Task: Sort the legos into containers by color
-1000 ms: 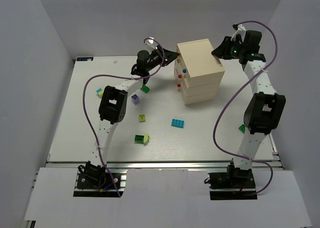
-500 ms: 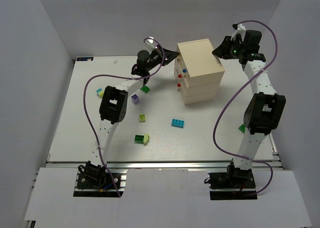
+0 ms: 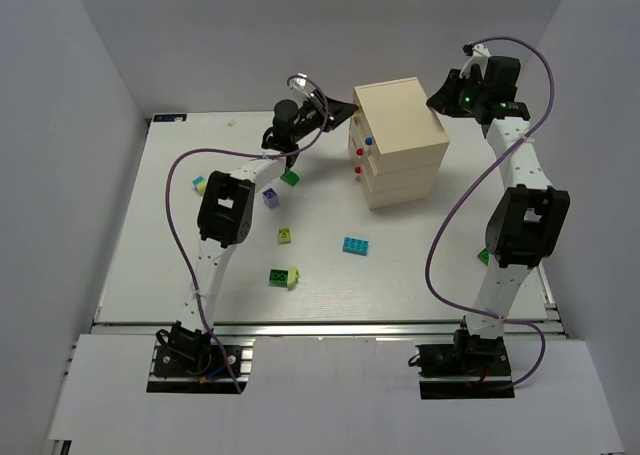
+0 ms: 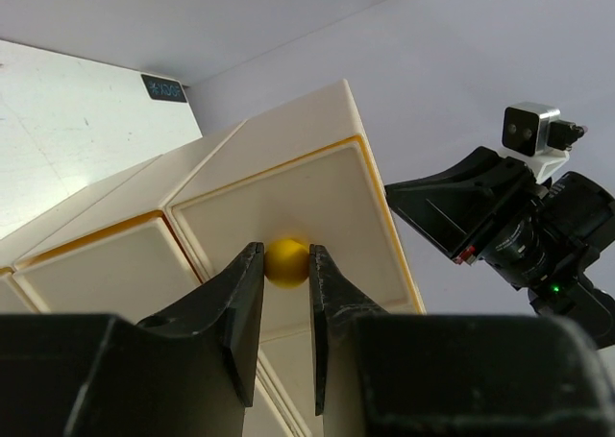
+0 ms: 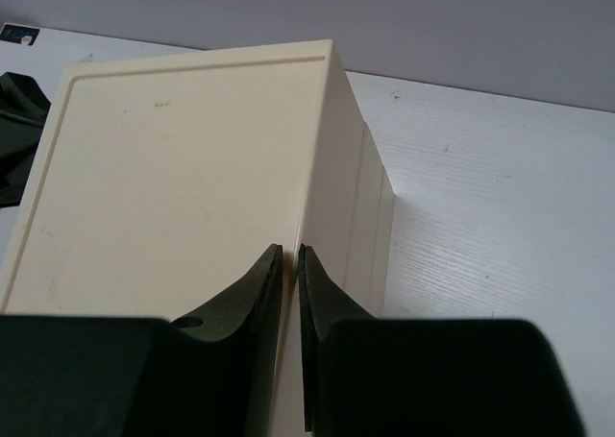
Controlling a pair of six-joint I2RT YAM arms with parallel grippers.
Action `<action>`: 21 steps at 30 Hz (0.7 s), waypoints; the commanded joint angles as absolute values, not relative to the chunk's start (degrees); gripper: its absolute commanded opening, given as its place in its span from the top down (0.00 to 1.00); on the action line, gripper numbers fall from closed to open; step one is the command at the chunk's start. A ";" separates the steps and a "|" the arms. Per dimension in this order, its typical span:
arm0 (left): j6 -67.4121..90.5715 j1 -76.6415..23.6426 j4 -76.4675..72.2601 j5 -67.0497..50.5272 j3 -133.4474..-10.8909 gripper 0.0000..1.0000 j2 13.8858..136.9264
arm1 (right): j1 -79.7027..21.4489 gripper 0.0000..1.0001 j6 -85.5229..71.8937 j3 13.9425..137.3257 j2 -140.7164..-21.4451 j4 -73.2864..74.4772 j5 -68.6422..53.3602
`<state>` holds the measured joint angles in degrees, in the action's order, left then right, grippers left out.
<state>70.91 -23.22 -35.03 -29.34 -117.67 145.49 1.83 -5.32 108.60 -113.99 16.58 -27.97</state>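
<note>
The cream three-tier chest [image 3: 400, 125] stands at the back of the table. My left gripper [image 3: 350, 108] is at its front. In the left wrist view the left gripper [image 4: 285, 254] is shut on the yellow knob [image 4: 286, 270] of the top drawer [image 4: 288, 192]. My right gripper [image 3: 437, 100] is at the chest's back top edge. In the right wrist view it [image 5: 289, 253] is shut and empty over the chest's top [image 5: 183, 158]. Legos lie loose on the table: green [image 3: 290, 178], purple [image 3: 270, 197], yellow-green [image 3: 286, 235], blue [image 3: 354, 245].
A green and yellow-green pair of bricks [image 3: 284, 276] lies nearer the front. A blue and yellow pair [image 3: 200, 184] lies at the left. A green brick [image 3: 484, 257] lies by the right arm. A blue knob [image 3: 369, 140] and red knobs [image 3: 358, 152] show on the drawers.
The right wrist has edged slightly sideways at the chest's back edge. The left gripper, the chest and the legos have not moved.
</note>
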 commanded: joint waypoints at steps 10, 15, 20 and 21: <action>68.64 -19.51 -31.90 -35.95 -110.13 1.00 135.97 | 0.44 0.90 -2.72 107.67 -120.32 28.92 -21.18; 68.64 -18.81 -31.73 -37.09 -108.99 1.00 135.53 | 0.44 0.91 -2.72 107.32 -120.50 28.83 -20.22; 68.55 -17.67 -32.17 -37.53 -107.06 1.00 134.21 | 0.44 0.91 -2.55 107.05 -120.41 28.83 -19.51; 68.47 -17.67 -32.60 -37.36 -106.62 1.00 133.86 | 0.44 0.91 -2.55 106.96 -120.32 28.74 -19.42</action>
<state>69.82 -18.90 -33.95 -35.11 -108.51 138.91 1.08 -5.32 110.17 -114.85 17.41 -24.99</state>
